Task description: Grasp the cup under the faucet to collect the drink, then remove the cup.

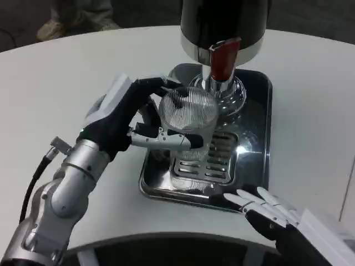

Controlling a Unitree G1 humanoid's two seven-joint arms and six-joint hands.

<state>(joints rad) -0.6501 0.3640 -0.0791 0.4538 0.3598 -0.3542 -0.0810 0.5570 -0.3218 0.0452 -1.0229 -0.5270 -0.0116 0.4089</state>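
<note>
The cup (pixel 187 119) is a clear, ribbed glass tumbler, its fine vertical ridges catching the light; it stands near the centre of the view, over the slotted grate (pixel 208 160) of a polished steel drip tray (pixel 260 138). The left robot hand (pixel 138 119) is grasping the cup: dark fingers wrap its far side at about 11 o'clock, and the thumb lies across its near face at about 6 o'clock. Just at the cup's 1 o'clock, the faucet (pixel 224 64) comes down with a red lever and a chrome spout, mounted on a black cylindrical drink dispenser (pixel 222 22) with a shiny metal band. The tray is rectangular with rounded corners and mirror-bright walls, resting on the smooth white bench (pixel 66 77). The right robot hand (pixel 266 210) lies released at 5 o'clock from the cup, its white fingers stretched apart near the tray's front edge, holding nothing.
</note>
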